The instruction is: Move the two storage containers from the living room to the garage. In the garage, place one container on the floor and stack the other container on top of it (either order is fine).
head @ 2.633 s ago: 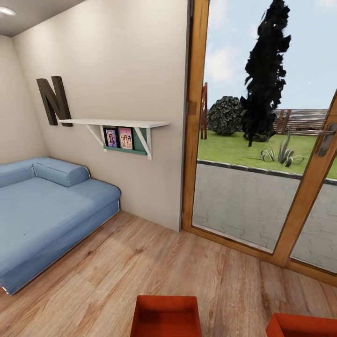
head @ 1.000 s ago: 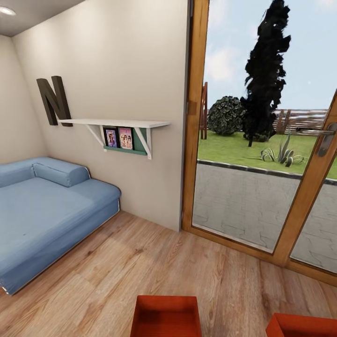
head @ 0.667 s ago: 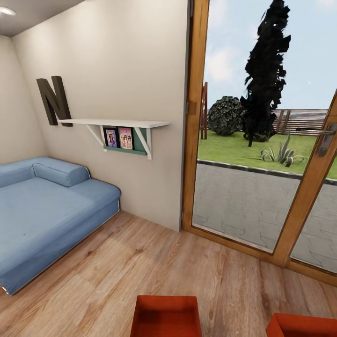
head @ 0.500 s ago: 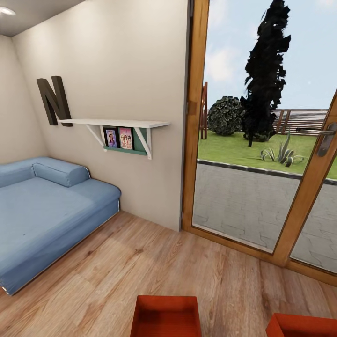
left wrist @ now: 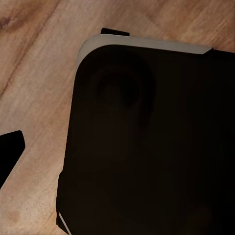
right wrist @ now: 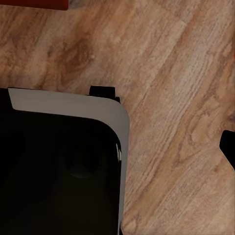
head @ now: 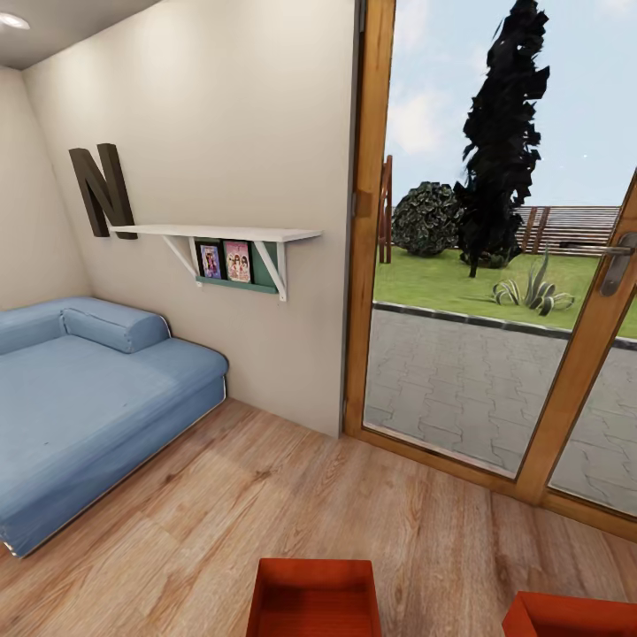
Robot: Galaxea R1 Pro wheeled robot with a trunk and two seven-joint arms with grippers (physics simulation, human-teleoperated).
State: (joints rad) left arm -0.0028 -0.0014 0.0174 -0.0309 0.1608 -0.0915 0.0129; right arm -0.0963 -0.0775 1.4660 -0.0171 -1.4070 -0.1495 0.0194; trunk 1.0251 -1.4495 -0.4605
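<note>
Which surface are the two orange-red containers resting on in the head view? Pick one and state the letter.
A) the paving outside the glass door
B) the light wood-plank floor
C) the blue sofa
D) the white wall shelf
B: both storage containers, one low in the middle and one at the lower right corner, sit on the wood-plank floor, apart from the sofa and shelf.

Beige walls [head: 221, 115] fill the upper left of the frame, with a dark letter N [head: 102, 188] mounted above a white shelf [head: 221, 234] holding small pictures [head: 225, 262]. A blue sofa [head: 84, 389] sits at the left on the light wood-plank floor [head: 292, 504]. At the right, wood-framed glass doors [head: 495, 265] show bright daylight, grey paving, lawn and a dark tall tree [head: 502, 133].
</note>
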